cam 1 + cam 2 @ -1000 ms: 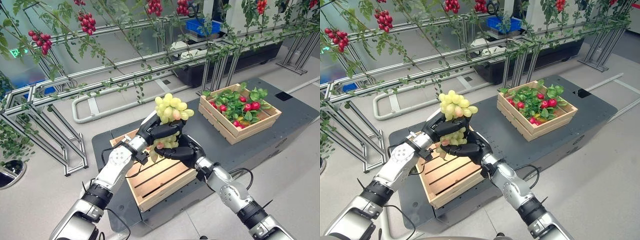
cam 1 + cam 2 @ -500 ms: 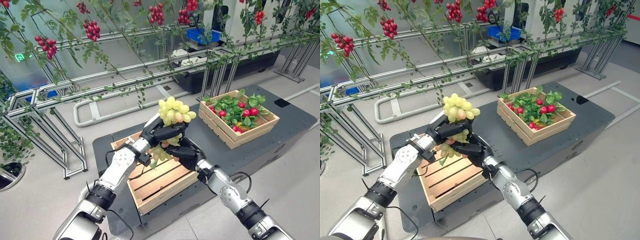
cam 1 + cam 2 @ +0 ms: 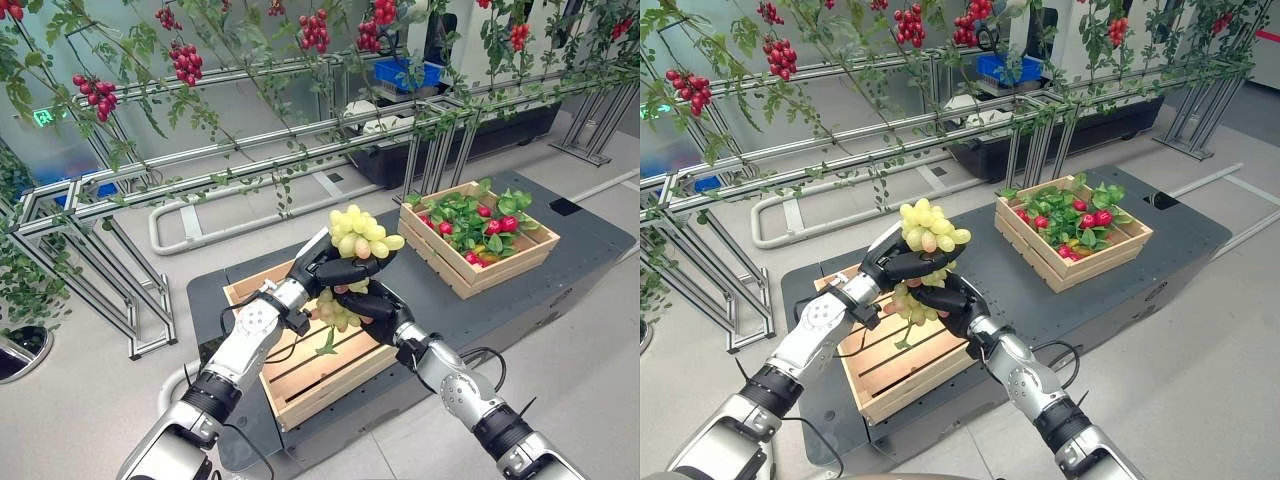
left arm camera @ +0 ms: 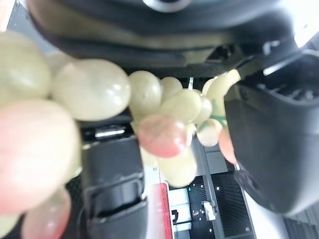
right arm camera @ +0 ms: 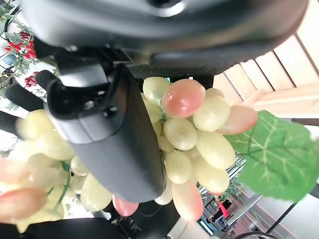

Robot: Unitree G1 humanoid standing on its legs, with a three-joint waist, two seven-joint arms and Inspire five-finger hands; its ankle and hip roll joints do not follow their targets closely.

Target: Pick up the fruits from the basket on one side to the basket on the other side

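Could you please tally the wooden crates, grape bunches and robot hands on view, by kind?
Wooden crates: 2, the near crate and the far crate with red fruit.
Grape bunches: 1, the green grapes.
Hands: 2, left hand, right hand.
Total: 5.

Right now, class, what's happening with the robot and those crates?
Both robot hands hold a bunch of green grapes above the near wooden crate. The left robot hand grips the bunch around its middle, and the right robot hand cups it from below. A second crate, on the robot's right of the dark platform, already holds red fruit and green leaves. The grapes have not yet reached that crate.
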